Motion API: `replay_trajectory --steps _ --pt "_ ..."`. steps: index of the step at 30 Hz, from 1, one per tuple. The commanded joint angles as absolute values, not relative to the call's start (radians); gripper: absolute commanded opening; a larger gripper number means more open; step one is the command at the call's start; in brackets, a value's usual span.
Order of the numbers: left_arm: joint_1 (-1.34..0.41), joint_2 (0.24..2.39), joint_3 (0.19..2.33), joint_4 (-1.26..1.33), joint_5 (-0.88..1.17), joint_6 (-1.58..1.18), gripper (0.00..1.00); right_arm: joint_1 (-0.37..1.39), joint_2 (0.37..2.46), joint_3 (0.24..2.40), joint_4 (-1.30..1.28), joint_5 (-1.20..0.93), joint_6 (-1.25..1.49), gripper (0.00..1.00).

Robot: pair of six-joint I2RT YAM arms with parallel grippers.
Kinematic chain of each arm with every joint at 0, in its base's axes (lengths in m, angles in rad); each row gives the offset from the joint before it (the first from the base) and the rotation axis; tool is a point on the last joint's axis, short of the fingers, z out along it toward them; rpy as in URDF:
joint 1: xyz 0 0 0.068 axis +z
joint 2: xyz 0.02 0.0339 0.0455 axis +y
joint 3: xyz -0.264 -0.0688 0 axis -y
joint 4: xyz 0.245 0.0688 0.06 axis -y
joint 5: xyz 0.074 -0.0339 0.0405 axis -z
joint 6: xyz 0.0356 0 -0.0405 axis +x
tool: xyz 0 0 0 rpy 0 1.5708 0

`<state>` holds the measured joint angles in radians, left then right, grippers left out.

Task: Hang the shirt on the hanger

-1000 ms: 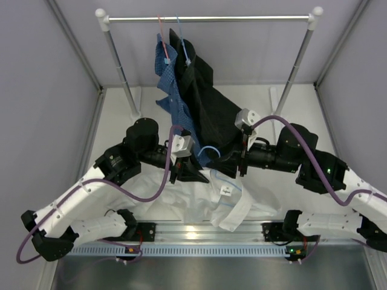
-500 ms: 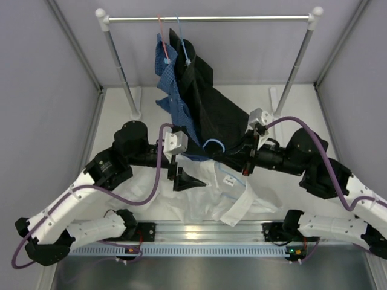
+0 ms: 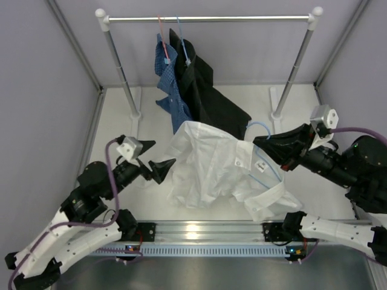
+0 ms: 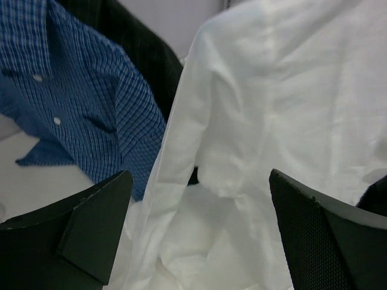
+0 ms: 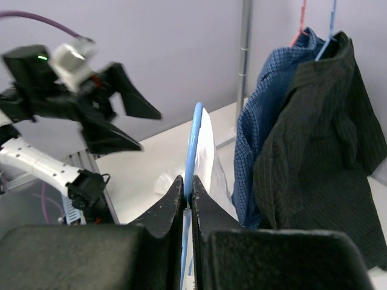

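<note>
The white shirt [image 3: 211, 166] hangs draped over the light-blue hanger [image 3: 266, 167], lifted off the table; its hem trails low. My right gripper [image 3: 261, 145] is shut on the hanger's wire [image 5: 195, 136] just below the hook, with its jaws [image 5: 188, 192] pinched on the wire. The shirt [image 5: 209, 158] shows behind the wire in the right wrist view. My left gripper [image 3: 156, 158] stands wide open to the left of the shirt, touching nothing. Between its spread fingers [image 4: 78, 232] the left wrist view shows only shirt fabric [image 4: 290, 109] farther off.
A clothes rail [image 3: 211, 18] on two posts spans the back. From it hang a blue checked shirt [image 3: 167, 84] on a red hanger and a black shirt [image 3: 208, 99] on a blue hanger, just behind the white shirt. Walls close in left and right.
My left gripper opened, let go of the shirt and drew back to the left. My right gripper shut on the hanger and raised it rightward, lifting the shirt off the table.
</note>
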<state>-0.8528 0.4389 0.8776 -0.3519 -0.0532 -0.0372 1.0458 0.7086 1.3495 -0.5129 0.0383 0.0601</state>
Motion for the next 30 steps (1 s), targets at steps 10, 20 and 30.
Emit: replay_trajectory --steps 10,20,30 --pt "-0.856 0.69 0.802 -0.112 -0.299 -0.101 0.83 1.039 0.692 1.574 -0.686 -0.172 0.009 0.0" --pt "-0.856 0.649 0.73 -0.191 -0.754 -0.27 0.0 1.039 0.629 1.537 -0.678 0.171 -0.031 0.0" --pt "-0.856 0.663 0.727 -0.173 -0.649 -0.324 0.0 1.039 0.621 1.499 -0.627 0.239 -0.023 0.0"
